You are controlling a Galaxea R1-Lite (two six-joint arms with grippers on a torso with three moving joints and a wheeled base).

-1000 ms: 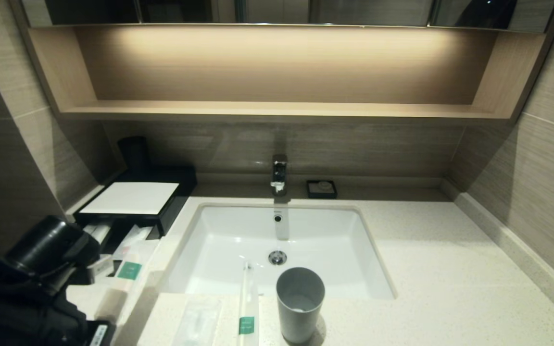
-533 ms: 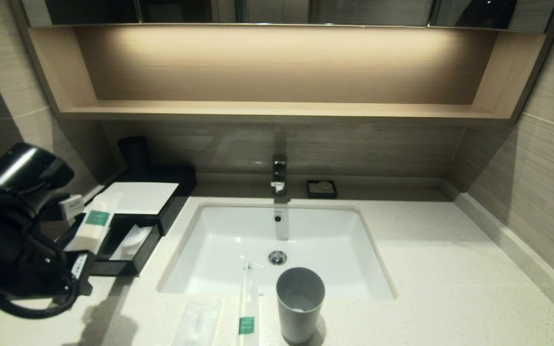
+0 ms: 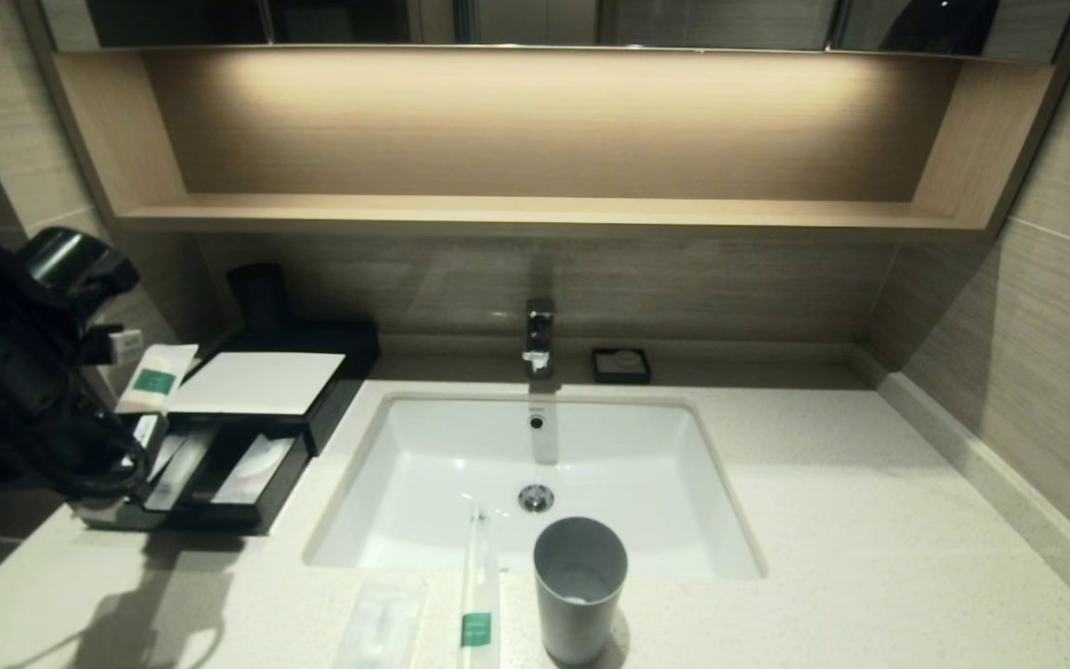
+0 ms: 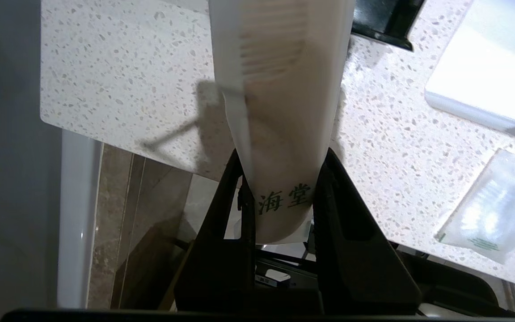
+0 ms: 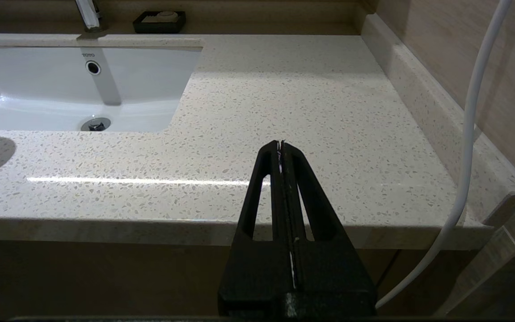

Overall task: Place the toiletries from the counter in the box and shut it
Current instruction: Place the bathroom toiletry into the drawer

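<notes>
Tabletop (image 3: 869,520): pale cream stone, finely speckled with grey-brown flecks. Sink (image 3: 424,465): plain glossy white. Box (image 3: 331,390): black body, flat white top panel; its pulled-out drawer (image 3: 219,516) is black. Left claw (image 4: 280,179): black, holding a cream paper-wrapped stick (image 4: 284,112) printed with dark green characters; the head view shows its green band label. Second stick (image 3: 477,595): cream with a green band. Plastic packet (image 4: 492,210): translucent whitish, faint green print at one edge. Cup (image 3: 580,585): plain grey. Soap dish (image 3: 620,365): black. Shelf niche (image 3: 535,130): light wood grain. Right claw (image 5: 280,145): black. Cable (image 5: 472,134): white.
</notes>
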